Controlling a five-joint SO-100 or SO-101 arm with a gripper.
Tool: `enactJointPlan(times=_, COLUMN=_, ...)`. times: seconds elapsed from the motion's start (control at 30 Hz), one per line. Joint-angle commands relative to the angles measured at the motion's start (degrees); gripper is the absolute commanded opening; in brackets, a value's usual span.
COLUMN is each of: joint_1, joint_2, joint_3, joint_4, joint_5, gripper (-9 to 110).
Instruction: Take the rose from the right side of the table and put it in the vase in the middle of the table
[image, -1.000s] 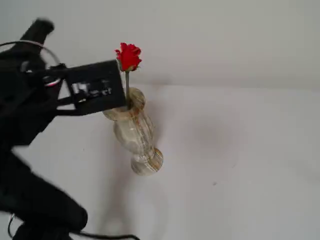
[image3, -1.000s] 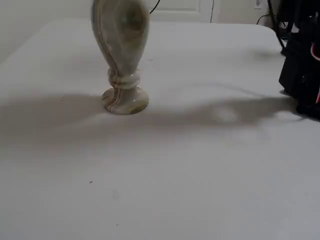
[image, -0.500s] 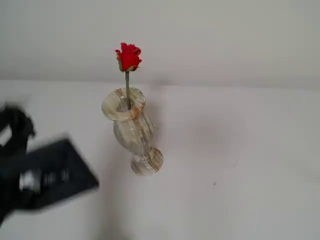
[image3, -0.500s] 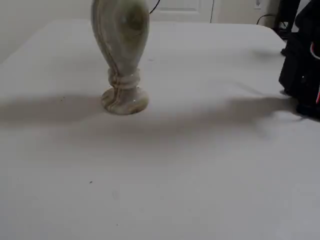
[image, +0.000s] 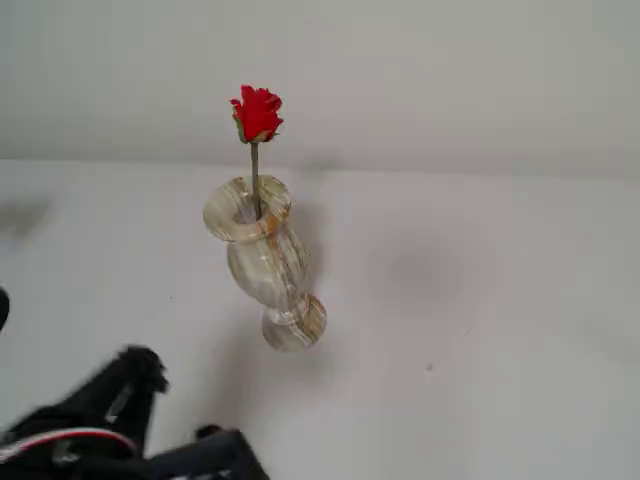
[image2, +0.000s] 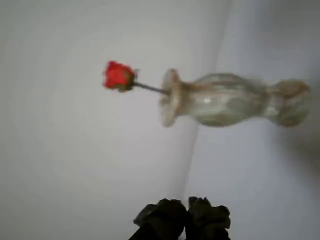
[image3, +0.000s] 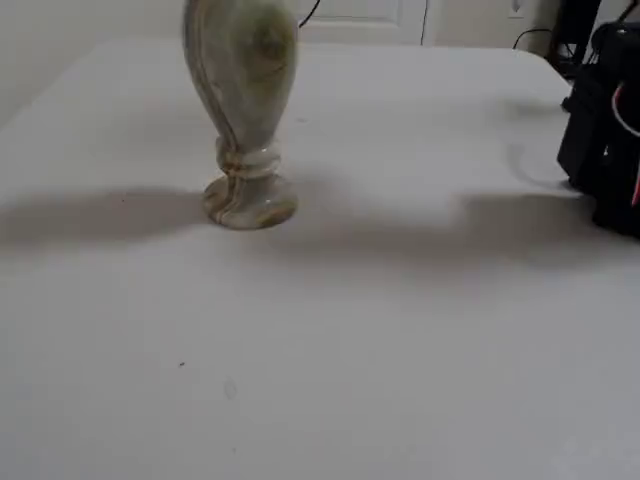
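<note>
Mid-table (image: 480, 300), the glossy marbled vase (image: 262, 262) holds the thin-stemmed rose (image: 257, 112); the gripper (image2: 186, 216), fingers pressed together, sits well clear.

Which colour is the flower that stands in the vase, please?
The rose is bright red, on a thin green-grey stem; a fixed view from above shows it best.

Legible text, labels, brands, numbers, signs: none in any view. The vase (image: 262, 255) carries only tan-orange veining, no mark or maker's stamp (its rim and upper body are cut off in the low fixed view). The rose (image: 257, 112) bears no tag. The table (image3: 400, 350) is plain white, unprinted. The dark arm housing (image3: 605, 120) at 3 o'clock in the low fixed view shows no readable lettering; the wrist view is too blurred to read anything.
</note>
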Motion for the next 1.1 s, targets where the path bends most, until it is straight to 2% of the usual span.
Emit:
enactJointPlan(times=0.0, joint_1=2.02, joint_2=4.31, joint_3=14.06, joint_4=-3.87, joint_5=0.44, gripper=0)
enactJointPlan(times=0.5, joint_1=1.41, joint_2=4.31, joint_3=44.56, joint_4=-10.81, joint_5=-0.44, gripper=0)
enactJointPlan(times=0.77, joint_1=1.49, joint_2=4.31, joint_3=52.56, joint_4=-13.10, joint_5=-0.53, gripper=0)
enactJointPlan(times=1.07, joint_1=2.29, joint_2=4.31, joint_3=52.65, joint_4=-13.36, joint_5=0.35, gripper=0)
